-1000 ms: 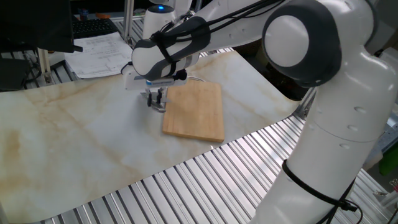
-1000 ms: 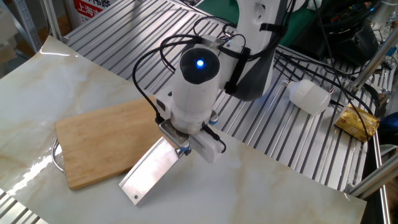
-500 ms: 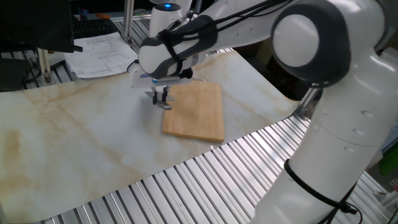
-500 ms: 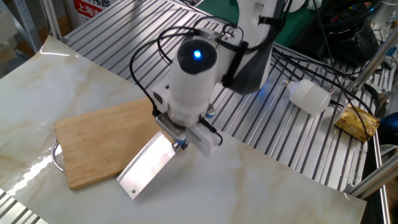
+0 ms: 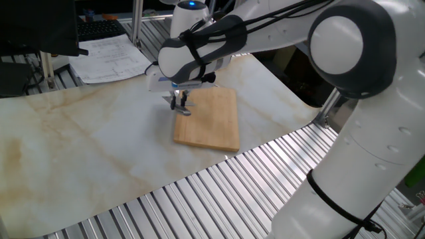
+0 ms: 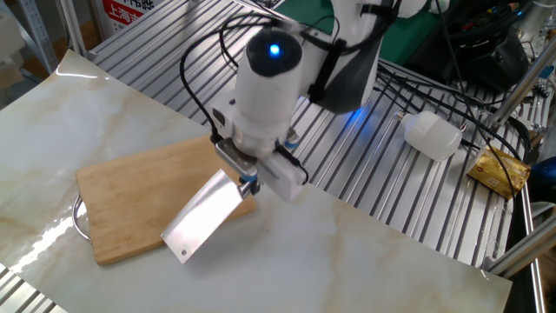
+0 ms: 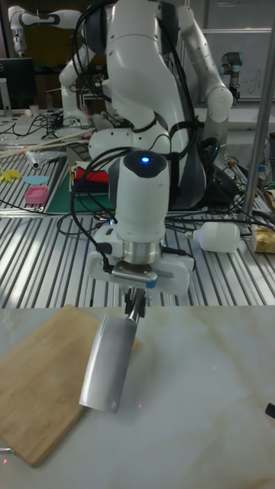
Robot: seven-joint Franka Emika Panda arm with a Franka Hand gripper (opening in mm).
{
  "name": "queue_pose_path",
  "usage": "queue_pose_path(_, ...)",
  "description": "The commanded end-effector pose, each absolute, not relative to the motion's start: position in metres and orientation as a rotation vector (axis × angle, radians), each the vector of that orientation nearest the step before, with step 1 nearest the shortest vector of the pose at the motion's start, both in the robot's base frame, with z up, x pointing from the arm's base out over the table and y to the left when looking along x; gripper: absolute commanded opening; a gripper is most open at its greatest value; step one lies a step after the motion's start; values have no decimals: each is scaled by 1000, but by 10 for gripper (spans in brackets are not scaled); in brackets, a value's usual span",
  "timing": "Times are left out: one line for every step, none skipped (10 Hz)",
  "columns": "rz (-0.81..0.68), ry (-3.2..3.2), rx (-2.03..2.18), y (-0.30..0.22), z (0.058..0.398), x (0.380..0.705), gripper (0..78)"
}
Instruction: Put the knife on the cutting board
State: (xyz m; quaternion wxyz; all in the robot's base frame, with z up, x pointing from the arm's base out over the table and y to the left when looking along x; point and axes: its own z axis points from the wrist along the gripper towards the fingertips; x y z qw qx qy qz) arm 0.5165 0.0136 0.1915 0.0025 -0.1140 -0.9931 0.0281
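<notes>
The cutting board (image 6: pixel 130 200) is a tan wooden rectangle lying flat on the marble sheet, also visible as the board (image 5: pixel 212 119) and the board (image 7: pixel 34 382). My gripper (image 6: pixel 250 184) is shut on the handle of the knife (image 6: pixel 201 216), a silver cleaver. Its broad blade hangs tilted in the air, partly over the board's edge nearest the arm. In the tall fixed view the knife (image 7: pixel 109 363) slopes down from the gripper (image 7: pixel 135 306), its tip just off the board's edge. The handle is mostly hidden between the fingers. The gripper (image 5: pixel 180 105) is above the board's left corner.
A marble sheet (image 5: pixel 80 146) covers the slatted metal table (image 5: pixel 199 192). Papers (image 5: pixel 106 56) lie at the back left. A white light bulb and a yellow packet (image 6: pixel 499 169) lie on the slats beside cables. A metal loop (image 6: pixel 80 217) sticks out of the board's end.
My gripper has carried the knife sideways from the marble toward the cutting board, and the blade now overlaps the board's edge. The board has not moved.
</notes>
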Motion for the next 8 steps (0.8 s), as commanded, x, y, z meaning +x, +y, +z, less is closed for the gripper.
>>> queue_pose_path(89,-3141,-371,3,200,506,11)
queue_pose_path(88,-3141,-371,3,200,506,11)
queue_pose_path(88,-3142,-372,2,201,505,11)
queue_pose_path(89,-3144,-375,0,201,503,11)
queue_pose_path(94,-3148,-382,-1,202,501,11)
queue_pose_path(106,-3148,-391,-2,203,500,11)
queue_pose_path(127,-3148,-390,-4,203,499,11)
queue_pose_path(129,-3152,-397,-5,204,497,11)
